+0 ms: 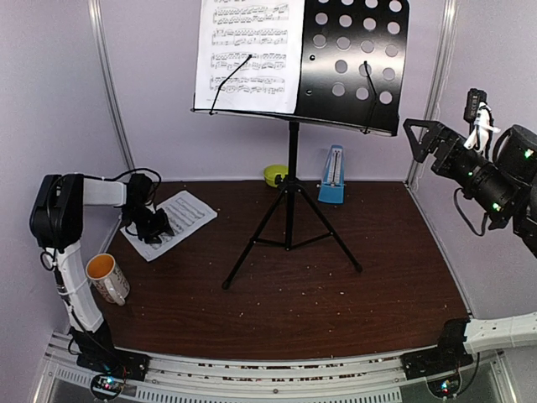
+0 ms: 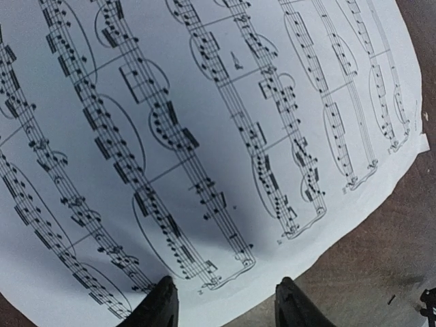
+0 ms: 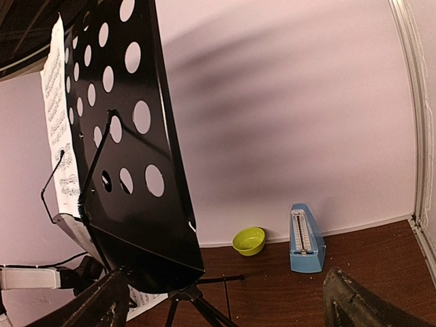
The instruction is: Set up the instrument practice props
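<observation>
Here, mug shows orange inside; green bowl sits near the metronome.

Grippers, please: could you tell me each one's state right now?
Left gripper: open over the flat-lying sheet-music page, holding nothing.
Right gripper: open, empty.

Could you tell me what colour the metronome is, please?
Blue metronome, clearest in the right wrist view.

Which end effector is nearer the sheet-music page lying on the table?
Left. The left end effector is directly over that page; the right end effector is raised far across the table, beside the music stand.
</observation>
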